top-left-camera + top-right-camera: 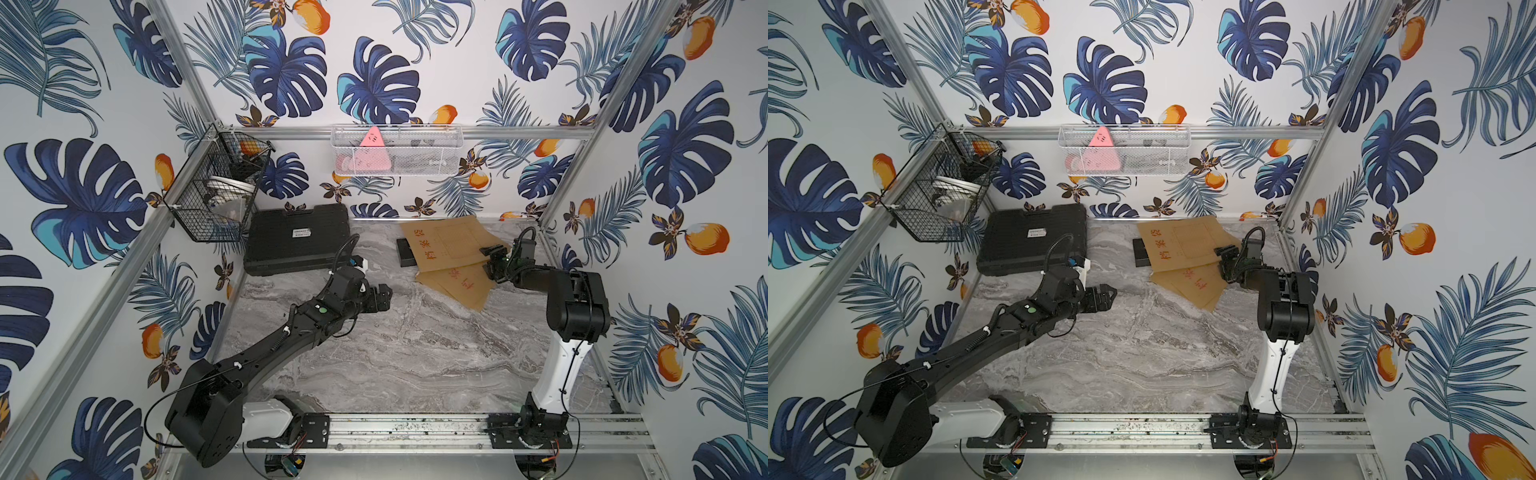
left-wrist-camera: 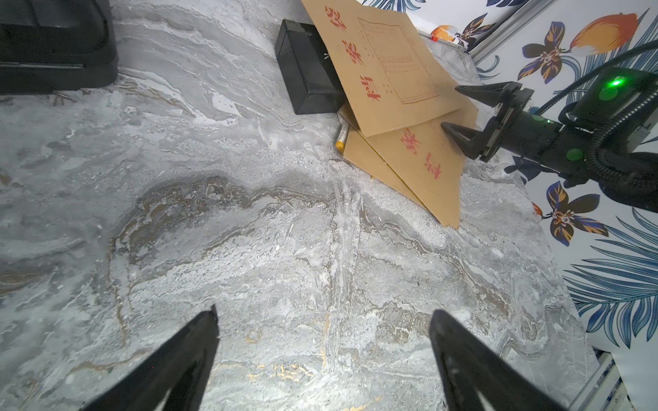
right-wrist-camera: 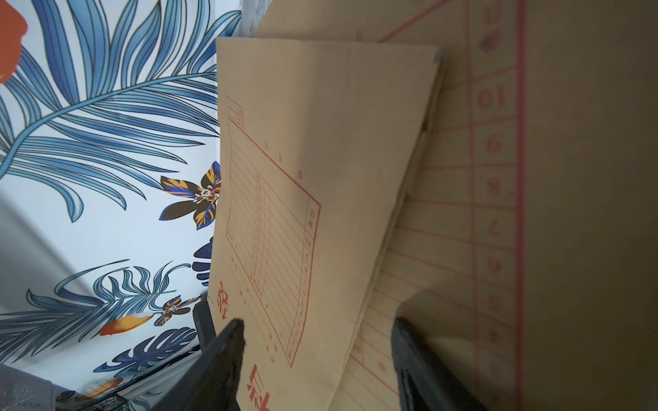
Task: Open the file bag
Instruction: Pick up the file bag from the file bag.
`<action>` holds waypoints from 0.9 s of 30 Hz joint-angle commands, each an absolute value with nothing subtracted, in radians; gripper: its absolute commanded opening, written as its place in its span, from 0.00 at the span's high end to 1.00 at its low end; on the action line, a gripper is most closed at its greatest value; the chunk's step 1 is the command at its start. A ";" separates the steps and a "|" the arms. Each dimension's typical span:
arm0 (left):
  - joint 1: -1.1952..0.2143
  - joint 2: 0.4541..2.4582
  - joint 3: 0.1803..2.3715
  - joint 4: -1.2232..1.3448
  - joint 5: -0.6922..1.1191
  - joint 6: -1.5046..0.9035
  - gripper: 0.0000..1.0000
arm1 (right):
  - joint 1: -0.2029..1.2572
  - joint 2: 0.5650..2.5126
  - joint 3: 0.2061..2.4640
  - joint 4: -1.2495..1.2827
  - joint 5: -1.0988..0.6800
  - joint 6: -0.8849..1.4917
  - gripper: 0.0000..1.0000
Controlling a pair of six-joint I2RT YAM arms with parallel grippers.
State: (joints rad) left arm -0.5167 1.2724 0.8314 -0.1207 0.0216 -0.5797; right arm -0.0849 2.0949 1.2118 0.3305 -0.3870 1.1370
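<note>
A black wire basket (image 1: 208, 195) hangs on the left wall, and a closed black tool case (image 1: 297, 239) lies on the marble table (image 1: 415, 353) just beside it. The left gripper (image 1: 380, 297) hovers over bare marble near the table's middle with its jaws spread wide and nothing between them. It is well apart from the paper.

Toward the back right, a small black box (image 2: 306, 74) props up one end of the upper file bag (image 1: 444, 245). This is a kraft-paper envelope with red characters and a printed grid, and it lies tilted. It overlaps the lower file bag (image 1: 457, 286), which lies flat on the marble.

The right gripper (image 2: 450, 106) reaches in from the right at the upper file bag's right-hand edge. Its jaws stand apart astride that edge, one finger (image 3: 228, 356) over the printed face and the other beyond the edge, over the lower file bag. Gaps show on both sides, so nothing is pinched.
</note>
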 commanded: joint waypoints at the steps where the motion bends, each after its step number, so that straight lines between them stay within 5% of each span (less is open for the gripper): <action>1: -0.517 1.261 0.824 -0.111 0.006 -0.589 0.03 | -0.084 2.114 1.233 0.331 -0.406 1.176 0.33; 13: -0.516 1.258 0.824 -0.126 -0.008 -0.598 0.03 | -0.082 2.166 1.256 0.329 -0.406 1.252 0.40; 27: -0.513 1.249 0.815 -0.121 -0.020 -0.626 0.04 | -0.083 2.203 1.217 0.397 -0.427 1.289 0.89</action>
State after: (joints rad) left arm -0.5148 1.2526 0.8169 -0.1287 -0.0082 -0.6052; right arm -0.0845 2.1944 1.2263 0.4259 -0.4202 1.2709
